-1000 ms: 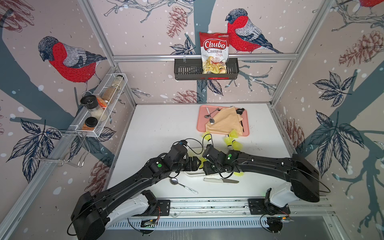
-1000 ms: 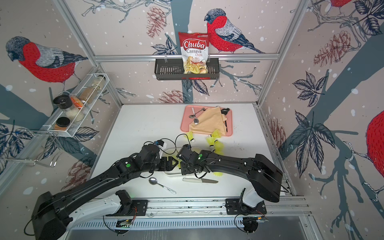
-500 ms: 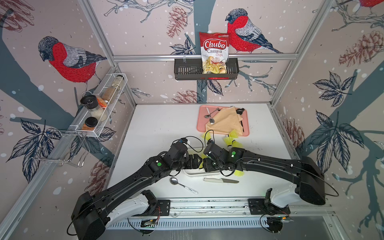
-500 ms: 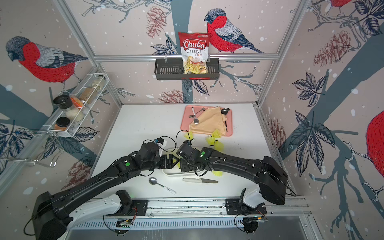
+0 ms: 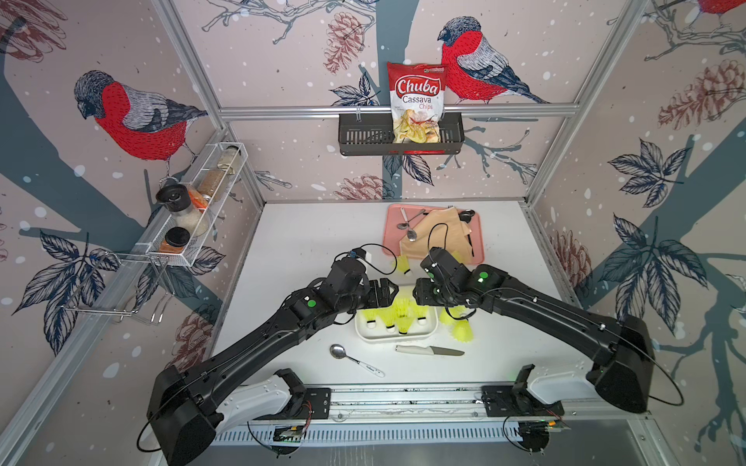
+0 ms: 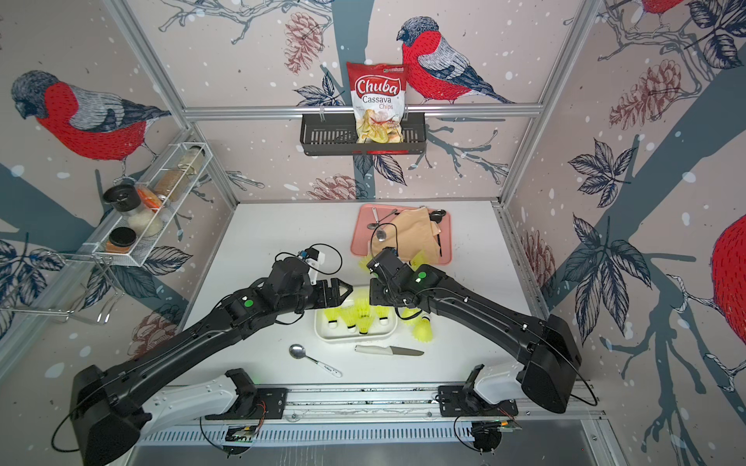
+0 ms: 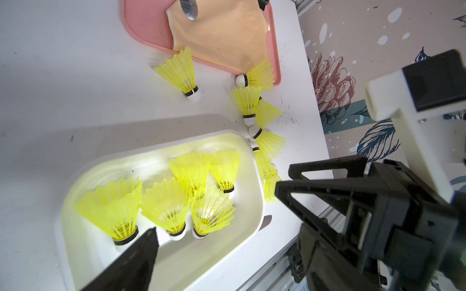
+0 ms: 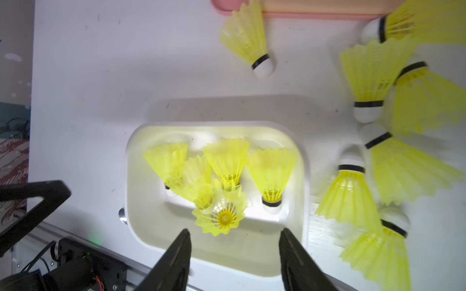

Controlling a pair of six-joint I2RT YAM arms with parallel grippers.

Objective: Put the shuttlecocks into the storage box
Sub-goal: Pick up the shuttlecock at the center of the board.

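The white storage box (image 5: 365, 335) (image 6: 323, 333) sits near the table's front and holds several yellow-green shuttlecocks (image 5: 397, 312) (image 7: 166, 201) (image 8: 271, 168), most lying on their sides. More shuttlecocks (image 5: 462, 333) (image 8: 350, 194) lie on the table right of the box, and one (image 5: 403, 266) lies by the pink tray. My left gripper (image 5: 390, 291) hangs open above the box's far left side, both fingers (image 7: 136, 257) showing in its wrist view. My right gripper (image 8: 234, 252) (image 5: 420, 296) is open and empty above the box's far right side.
A pink tray (image 5: 478, 242) with a tan cloth and spoons lies behind the box. A white-handled knife (image 5: 428, 351) and a spoon (image 5: 355, 359) lie in front of it. A wire spice rack (image 5: 189, 210) hangs on the left wall, a black basket (image 5: 363, 139) with a chips bag at the back.
Both grippers have shifted a little toward the back above the box. The right arm's elbow has swung outward to the right.
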